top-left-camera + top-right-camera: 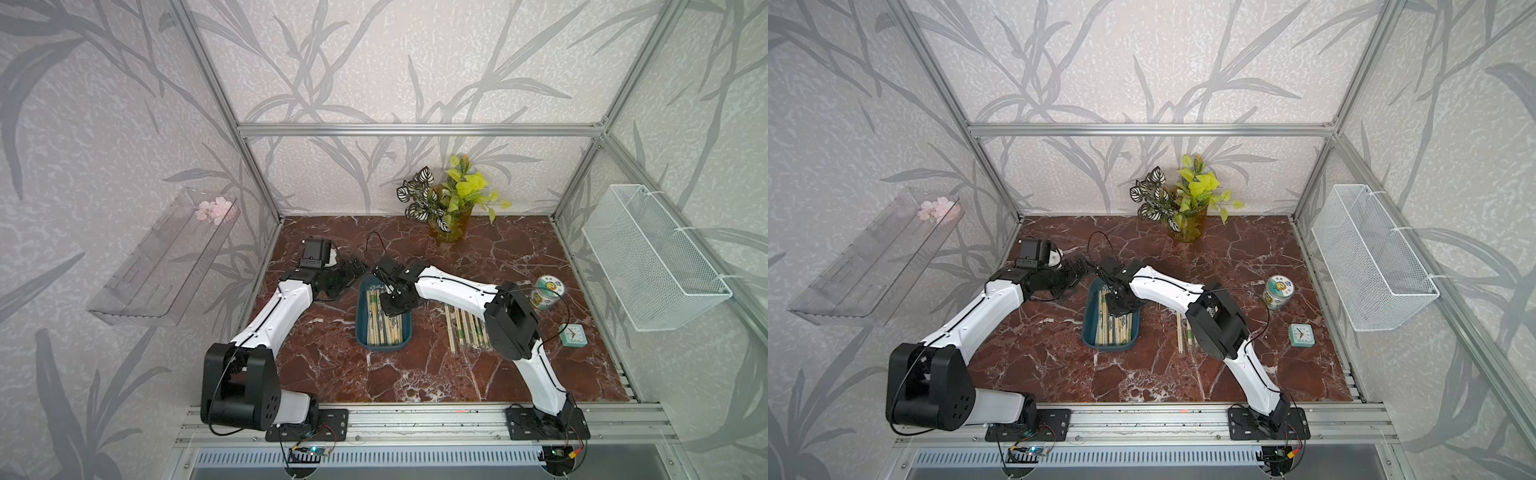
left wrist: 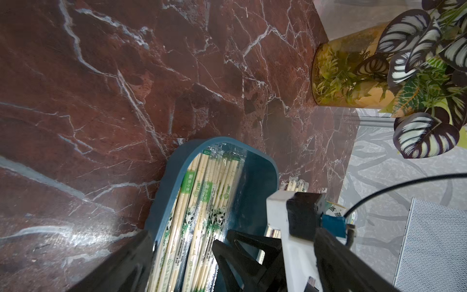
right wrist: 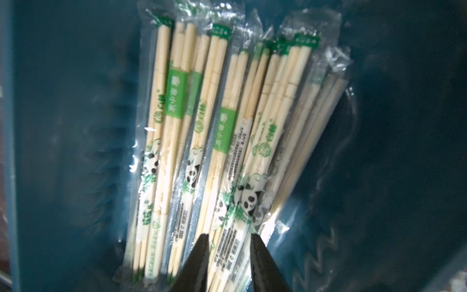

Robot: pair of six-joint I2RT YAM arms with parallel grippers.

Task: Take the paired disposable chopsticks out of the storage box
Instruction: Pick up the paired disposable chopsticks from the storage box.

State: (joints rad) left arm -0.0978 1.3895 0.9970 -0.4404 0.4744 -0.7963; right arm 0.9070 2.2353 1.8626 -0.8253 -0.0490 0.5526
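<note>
Several wrapped pairs [image 1: 465, 328] already lie on the table [image 1: 415, 374] beside the box [image 1: 360, 328], on the right arm's side. Many more chopsticks [image 3: 202, 126] lie inside. Right claw [image 3: 231, 242], narrowed, is over the pairs there, holding none yet. Left claw [image 1: 353, 270] sits by the box's far corner, spread wide.

Walls [image 1: 374, 62]: papered pale grey with leaf sprays.
Frame [image 1: 419, 129]: aluminium bars are set along the corners.
Tabletop [image 1: 415, 374]: red-brown marble, veined white.
Shelf [image 1: 158, 266]: clear, mounted on the left wall.
Basket [image 1: 652, 257]: white mesh, hung on the right wall.
</note>
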